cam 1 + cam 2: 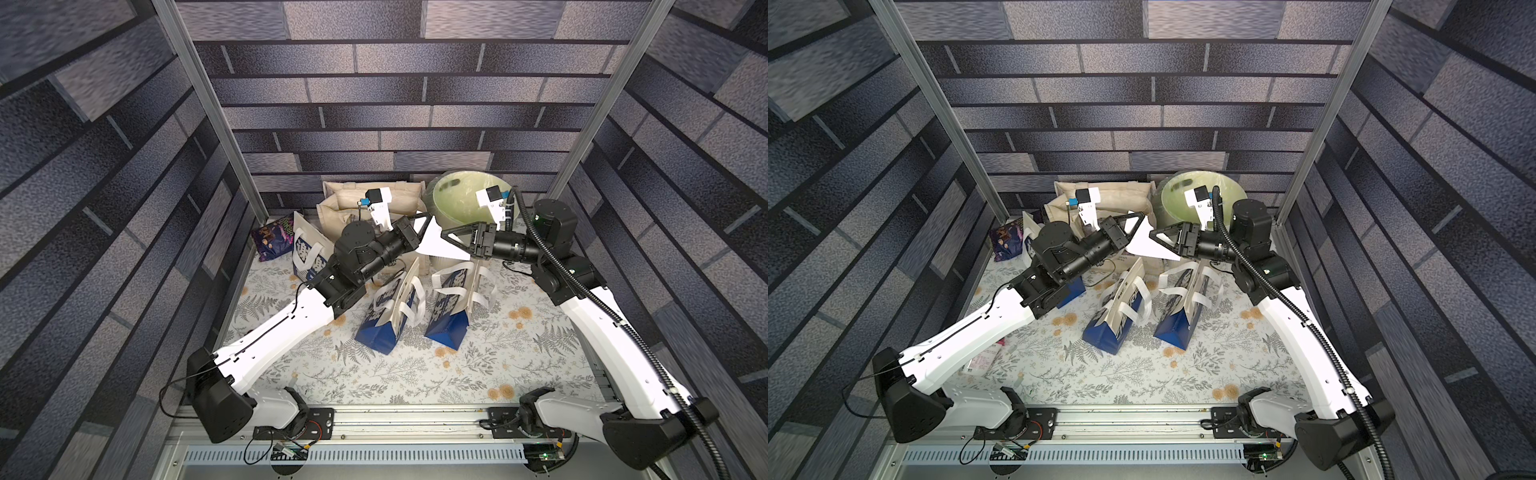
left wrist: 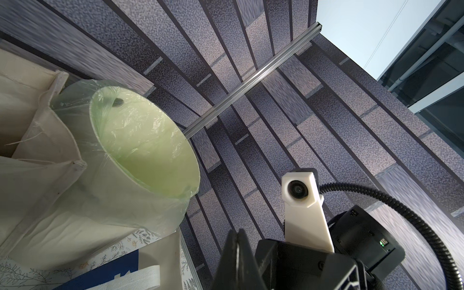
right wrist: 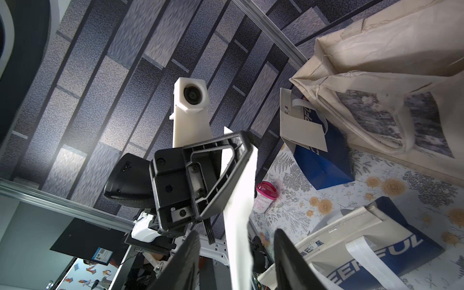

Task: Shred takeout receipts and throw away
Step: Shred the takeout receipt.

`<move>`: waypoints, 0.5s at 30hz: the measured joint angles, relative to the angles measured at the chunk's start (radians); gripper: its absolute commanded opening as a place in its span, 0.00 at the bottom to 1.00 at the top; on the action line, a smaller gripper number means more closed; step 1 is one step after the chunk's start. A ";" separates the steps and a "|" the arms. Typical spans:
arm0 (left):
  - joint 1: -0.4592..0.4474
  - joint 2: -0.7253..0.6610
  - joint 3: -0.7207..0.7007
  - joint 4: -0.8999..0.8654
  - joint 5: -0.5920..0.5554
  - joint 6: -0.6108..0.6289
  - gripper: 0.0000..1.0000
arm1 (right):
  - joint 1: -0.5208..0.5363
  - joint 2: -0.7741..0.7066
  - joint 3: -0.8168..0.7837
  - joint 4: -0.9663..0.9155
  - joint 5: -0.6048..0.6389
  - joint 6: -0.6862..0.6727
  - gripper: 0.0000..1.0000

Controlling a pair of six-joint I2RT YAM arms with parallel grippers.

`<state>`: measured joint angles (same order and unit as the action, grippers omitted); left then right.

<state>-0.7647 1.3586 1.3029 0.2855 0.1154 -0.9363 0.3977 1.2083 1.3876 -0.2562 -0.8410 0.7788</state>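
Three brick-patterned walls (image 1: 374,104) enclose a floral surface (image 1: 498,365). At the back stand a cloth tote (image 1: 345,203) and a lined bin (image 1: 457,195), with paper bags (image 1: 386,316) nearer. Above them the left claw (image 1: 426,232) is clamped on the receipt (image 1: 436,245). The right claw (image 1: 446,239) straddles it, parted and seemingly not touching.

The left end effector (image 1: 427,220) is clamped shut on one edge of the receipt (image 1: 436,245), with its arm stretched forward and its wrist rolled sideways. The right end effector (image 1: 445,235) faces it from the receipt's opposite side. Its fingers (image 3: 190,251) are parted with the sheet between them, and neither is clearly touching.
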 measured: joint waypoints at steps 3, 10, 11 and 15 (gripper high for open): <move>-0.005 0.008 0.000 -0.001 -0.011 0.000 0.00 | 0.004 0.001 -0.011 0.015 0.002 0.014 0.19; -0.006 0.009 0.000 -0.004 -0.019 0.004 0.19 | 0.004 0.002 -0.012 0.018 0.005 0.003 0.00; -0.006 0.008 0.000 -0.009 -0.018 0.003 0.26 | 0.004 0.003 -0.010 0.007 0.005 -0.006 0.00; 0.037 0.010 0.039 -0.106 0.052 0.031 0.58 | 0.004 0.019 0.039 -0.077 0.003 -0.093 0.00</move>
<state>-0.7280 1.3682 1.3415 0.1795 0.1673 -0.9054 0.4019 1.2278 1.4269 -0.3332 -0.8375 0.6861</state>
